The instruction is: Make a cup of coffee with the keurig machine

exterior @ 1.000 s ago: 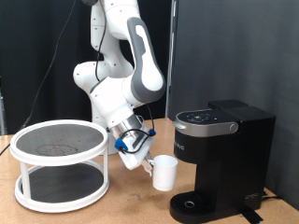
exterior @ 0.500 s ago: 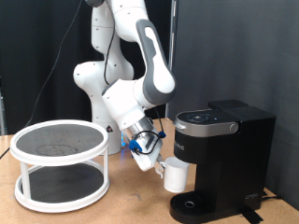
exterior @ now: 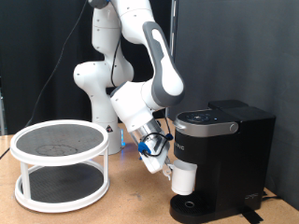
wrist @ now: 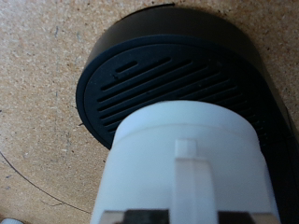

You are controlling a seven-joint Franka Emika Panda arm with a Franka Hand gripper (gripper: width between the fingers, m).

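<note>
The white cup [exterior: 184,177] hangs in my gripper [exterior: 168,170], which is shut on its handle side. The cup sits just above the round drip tray [exterior: 192,207] of the black keurig machine [exterior: 224,159], under the machine's head with its silvery control panel [exterior: 198,119]. In the wrist view the cup [wrist: 187,159] fills the lower middle of the frame with its handle [wrist: 190,182] toward the camera, and the slotted black drip tray [wrist: 149,75] lies right beyond it. The cup does not seem to rest on the tray. The machine's lid is down.
A white two-tier round rack [exterior: 61,163] with dark mesh shelves stands at the exterior view's left on the wooden table [exterior: 121,210]. A thin black cable [wrist: 37,191] lies on the table. A dark curtain backs the scene.
My gripper has carried the cup toward the exterior view's right and slightly down, from open table beside the machine to a spot over the drip tray under the machine's head.
</note>
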